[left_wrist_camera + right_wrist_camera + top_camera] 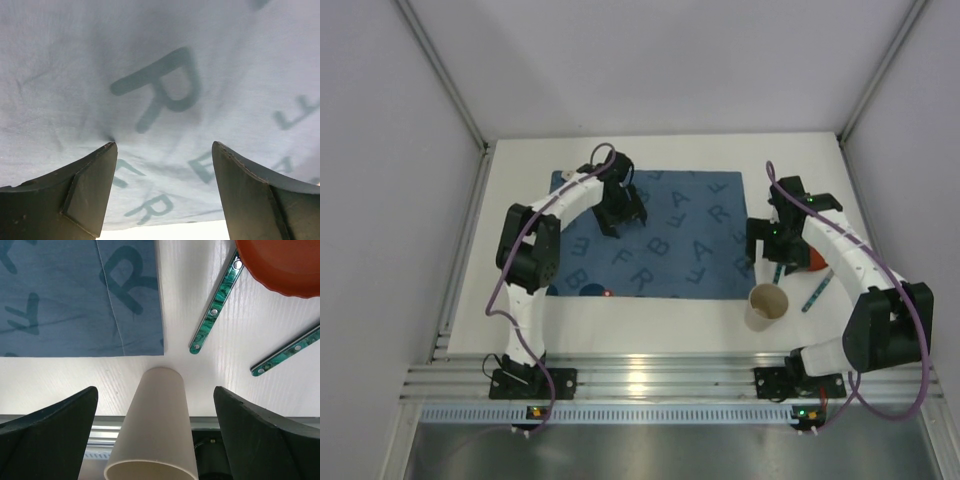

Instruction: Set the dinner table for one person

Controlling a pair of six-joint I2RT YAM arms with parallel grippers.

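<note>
The white dinner table (650, 320) carries a blue letter-printed placemat (650, 235). My left gripper (620, 225) is open and empty, low over the mat's far left part; the left wrist view shows only the mat (160, 75) between its fingers. My right gripper (768, 255) is open just off the mat's right edge, above and behind an upright beige cup (767, 305). In the right wrist view the cup (155, 425) stands between the spread fingers, touching neither. An orange plate (285, 265) and two green-handled utensils (215, 305) (287, 352) lie right of the cup.
The ribbed aluminium rail (650, 385) runs along the near edge by the arm bases. A small blue round object (590, 291) with a red bit beside it sits at the mat's near edge by the left arm. Grey walls enclose the table on three sides.
</note>
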